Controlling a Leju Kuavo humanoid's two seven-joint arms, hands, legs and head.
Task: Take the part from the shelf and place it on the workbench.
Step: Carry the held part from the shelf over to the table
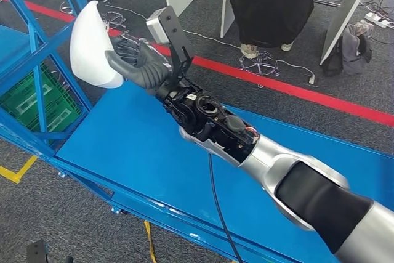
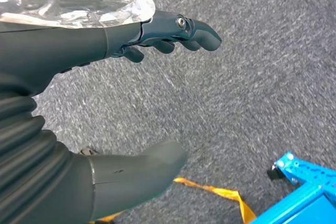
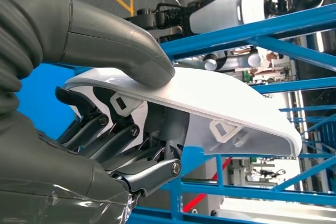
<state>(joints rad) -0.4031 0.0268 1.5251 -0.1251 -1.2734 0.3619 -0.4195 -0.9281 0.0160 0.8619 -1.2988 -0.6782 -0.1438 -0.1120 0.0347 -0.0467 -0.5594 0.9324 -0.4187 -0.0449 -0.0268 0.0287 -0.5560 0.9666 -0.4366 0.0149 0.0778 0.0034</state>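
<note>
Gripping white part [image 1: 90, 44] in rt hand [image 1: 139, 63]

The head view looks forward and down from high on the robot over the blue tabletop [image 1: 139, 146], with the shelf [image 1: 32, 60] at left and grey floor beyond. The right wrist view sits close behind the right hand [image 3: 118, 129], facing the shelf's blue bars [image 3: 253, 30], which both views share. The left wrist view looks down past the left hand [image 2: 130, 103] at carpet.
</note>
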